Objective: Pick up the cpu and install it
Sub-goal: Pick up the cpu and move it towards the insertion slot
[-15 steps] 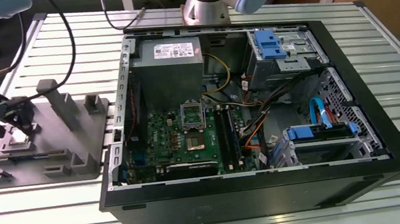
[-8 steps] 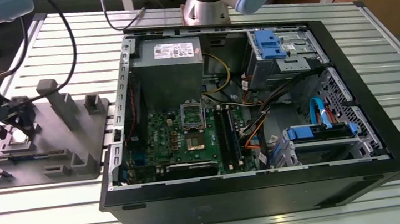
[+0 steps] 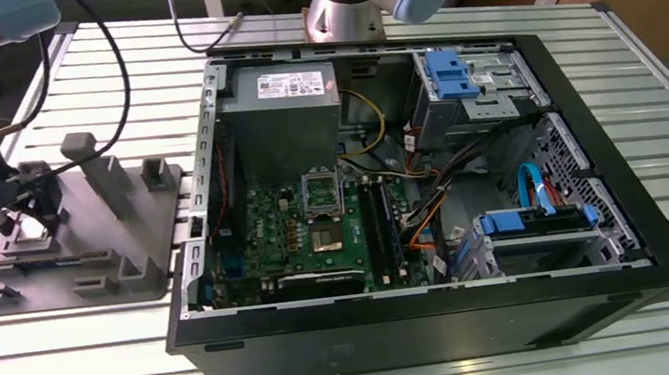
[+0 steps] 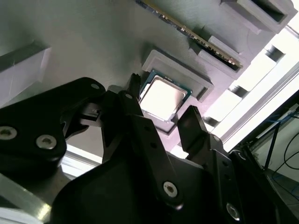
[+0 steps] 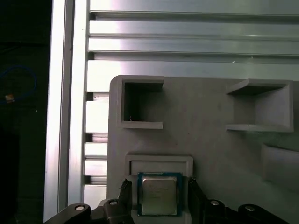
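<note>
Straddling the cpu (image 5: 159,196), the gripper (image 4: 163,103) stands open, with one dark finger (image 4: 140,126) on each side of the chip. In both wrist views I cannot tell for sure whether either pad touches its edge. The chip lies flat, silver top up, in a shallow square pocket of the grey holder (image 5: 205,135). Being square, it has no real long axis; its edges run parallel to the pocket walls, and the fingers face two opposite edges.

The risk from here is an uneven squeeze. If one finger meets the thin edge first, the chip could tip, wedge against the pocket wall or slip free.

Farther off, the holder sits on the slatted table (image 3: 80,364) at the exterior view's left, well apart from the socket (image 3: 323,198) on the green board (image 3: 270,222) inside the open computer case (image 3: 424,332).
</note>
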Controlling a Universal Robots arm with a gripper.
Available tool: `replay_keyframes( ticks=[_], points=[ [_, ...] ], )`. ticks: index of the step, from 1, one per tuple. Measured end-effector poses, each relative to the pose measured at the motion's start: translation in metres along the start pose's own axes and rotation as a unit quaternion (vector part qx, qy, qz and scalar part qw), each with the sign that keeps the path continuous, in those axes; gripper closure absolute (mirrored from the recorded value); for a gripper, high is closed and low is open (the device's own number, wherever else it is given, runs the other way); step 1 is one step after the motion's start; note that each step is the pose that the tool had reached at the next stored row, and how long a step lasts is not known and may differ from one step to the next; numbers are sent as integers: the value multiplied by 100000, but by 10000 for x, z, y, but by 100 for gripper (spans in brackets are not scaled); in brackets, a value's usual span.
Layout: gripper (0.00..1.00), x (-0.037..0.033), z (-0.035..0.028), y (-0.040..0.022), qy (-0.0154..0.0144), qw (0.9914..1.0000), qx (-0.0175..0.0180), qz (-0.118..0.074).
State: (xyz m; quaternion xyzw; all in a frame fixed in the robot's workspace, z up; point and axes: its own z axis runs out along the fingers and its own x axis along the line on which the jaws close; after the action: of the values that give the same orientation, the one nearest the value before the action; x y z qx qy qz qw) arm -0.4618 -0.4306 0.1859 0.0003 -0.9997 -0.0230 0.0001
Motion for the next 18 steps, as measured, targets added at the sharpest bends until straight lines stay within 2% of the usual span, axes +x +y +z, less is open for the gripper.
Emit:
replay_keyframes(
  ticks=[9, 18],
  points=[
    [41, 0, 27, -1, -6, 100000, -1, 2],
    [41, 1, 28, -1, 10, 100000, 10, 5]
  ],
)
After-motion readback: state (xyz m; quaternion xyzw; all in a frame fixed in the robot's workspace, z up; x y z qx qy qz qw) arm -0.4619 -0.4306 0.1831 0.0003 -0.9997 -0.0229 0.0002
